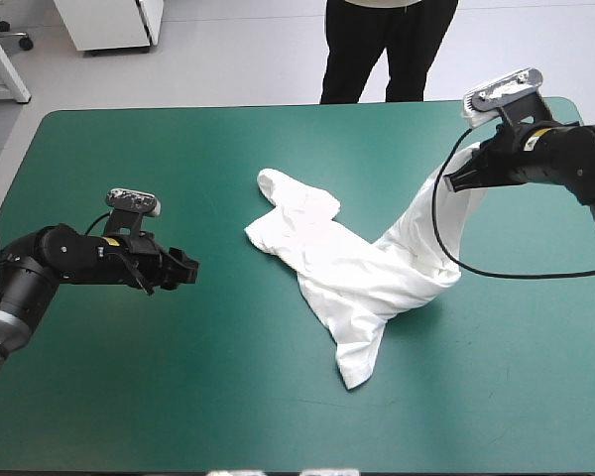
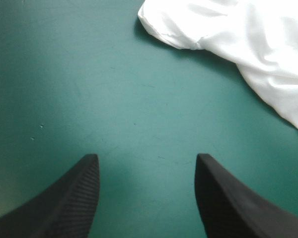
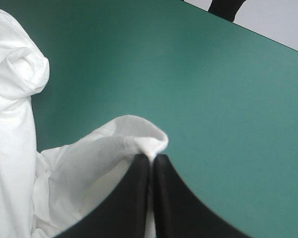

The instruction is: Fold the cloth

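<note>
The white T-shirt (image 1: pixel 342 258) lies crumpled across the middle of the teal-green table, one sleeve toward the far side and one toward the near edge. Its right part rises in a drape to my right gripper (image 1: pixel 454 181), which hangs above the table's right side. That gripper (image 3: pixel 151 156) is shut on the T-shirt (image 3: pixel 114 148), a fold of cloth pinched between its fingertips. My left gripper (image 1: pixel 186 268) hovers low at the table's left, open and apart from the shirt. Between its fingers (image 2: pixel 146 163) is bare cover; the T-shirt (image 2: pixel 248 44) lies ahead of it.
The teal-green table (image 1: pixel 178 397) shows wide bare cover on the left and along the near edge. The far edge (image 3: pixel 248 29) runs close beyond my right gripper.
</note>
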`<state>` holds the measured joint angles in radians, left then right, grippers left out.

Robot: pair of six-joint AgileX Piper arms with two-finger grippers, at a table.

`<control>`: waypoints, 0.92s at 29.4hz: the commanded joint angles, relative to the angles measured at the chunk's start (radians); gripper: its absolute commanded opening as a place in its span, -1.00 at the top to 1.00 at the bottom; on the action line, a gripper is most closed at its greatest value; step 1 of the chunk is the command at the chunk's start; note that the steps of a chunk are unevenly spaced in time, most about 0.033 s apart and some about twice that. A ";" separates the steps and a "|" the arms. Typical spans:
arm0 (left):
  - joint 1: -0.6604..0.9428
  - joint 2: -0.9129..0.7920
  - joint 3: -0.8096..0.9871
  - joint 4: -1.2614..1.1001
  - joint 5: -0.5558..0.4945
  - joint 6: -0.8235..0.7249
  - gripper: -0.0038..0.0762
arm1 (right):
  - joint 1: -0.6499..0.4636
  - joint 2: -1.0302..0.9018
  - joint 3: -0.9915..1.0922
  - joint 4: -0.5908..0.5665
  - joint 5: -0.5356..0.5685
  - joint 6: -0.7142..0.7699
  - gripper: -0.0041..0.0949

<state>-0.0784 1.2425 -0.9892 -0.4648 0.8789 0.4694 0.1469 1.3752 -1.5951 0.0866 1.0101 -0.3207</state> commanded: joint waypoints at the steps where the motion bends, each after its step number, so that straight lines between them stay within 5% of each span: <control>1: 0.000 -0.019 -0.035 -0.044 -0.024 -0.004 -0.14 | -0.006 -0.029 -0.026 0.002 -0.062 -0.005 0.95; 12: 0.000 -0.010 -0.210 -0.024 0.042 -0.001 -0.14 | -0.006 -0.029 -0.026 0.002 -0.064 -0.005 0.95; 27: -0.086 0.229 -0.502 -0.014 0.089 -0.024 -0.14 | -0.006 -0.029 -0.026 0.002 -0.069 -0.005 0.95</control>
<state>-0.1188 1.4570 -1.4146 -0.4543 1.0028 0.4501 0.1469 1.3752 -1.5951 0.0866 1.0069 -0.3207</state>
